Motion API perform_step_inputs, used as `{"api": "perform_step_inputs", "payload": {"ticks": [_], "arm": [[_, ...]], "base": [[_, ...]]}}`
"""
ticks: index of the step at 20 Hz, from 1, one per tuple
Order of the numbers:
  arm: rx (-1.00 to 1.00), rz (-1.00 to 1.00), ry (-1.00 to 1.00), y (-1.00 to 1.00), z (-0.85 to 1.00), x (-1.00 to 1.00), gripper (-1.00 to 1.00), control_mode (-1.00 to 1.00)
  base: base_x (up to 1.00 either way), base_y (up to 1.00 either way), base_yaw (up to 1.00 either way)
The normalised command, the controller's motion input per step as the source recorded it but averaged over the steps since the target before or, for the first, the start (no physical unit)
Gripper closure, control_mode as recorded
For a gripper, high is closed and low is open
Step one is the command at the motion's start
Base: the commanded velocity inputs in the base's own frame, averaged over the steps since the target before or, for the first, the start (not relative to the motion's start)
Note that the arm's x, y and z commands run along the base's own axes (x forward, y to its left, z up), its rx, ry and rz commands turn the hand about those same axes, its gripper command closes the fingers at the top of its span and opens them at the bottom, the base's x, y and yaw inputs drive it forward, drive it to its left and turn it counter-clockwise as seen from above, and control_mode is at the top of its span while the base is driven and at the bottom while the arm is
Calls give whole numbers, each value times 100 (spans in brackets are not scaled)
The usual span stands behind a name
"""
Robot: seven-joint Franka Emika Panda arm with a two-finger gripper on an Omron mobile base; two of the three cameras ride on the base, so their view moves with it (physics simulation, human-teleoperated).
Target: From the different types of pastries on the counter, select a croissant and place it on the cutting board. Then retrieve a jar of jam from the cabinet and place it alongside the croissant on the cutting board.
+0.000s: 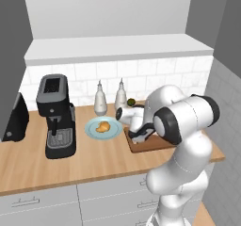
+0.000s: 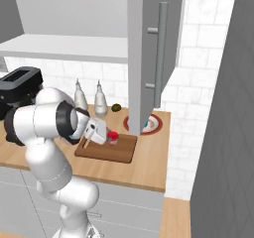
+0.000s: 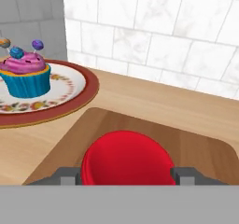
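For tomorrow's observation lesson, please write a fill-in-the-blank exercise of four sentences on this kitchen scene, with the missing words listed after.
1. The croissant lies on a light ____ plate.
2. The gripper holds a jar of jam with a ____ lid.
3. The jar is above the dark brown ____.
4. The cupcake on the red-rimmed plate has ____ frosting.

Missing words: blue; red; cutting board; pink
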Motion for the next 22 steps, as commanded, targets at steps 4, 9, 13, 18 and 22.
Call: {"api": "perform_step_inputs", "payload": {"ticks": [4, 9, 13, 18, 22], "arm": [[-5, 0, -10, 0, -96, 0, 100, -100], [0, 0, -1, -8, -43, -9, 100, -100], [0, 0, 0, -14, -43, -23, -100, -100], [0, 0, -1, -12, -31, -19, -100, -100], [0, 0, -7, 0, -4, -45, -100, -100]], "base": [[0, 0, 0], [0, 0, 0], [0, 0, 0], [0, 0, 0], [0, 0, 0]]}}
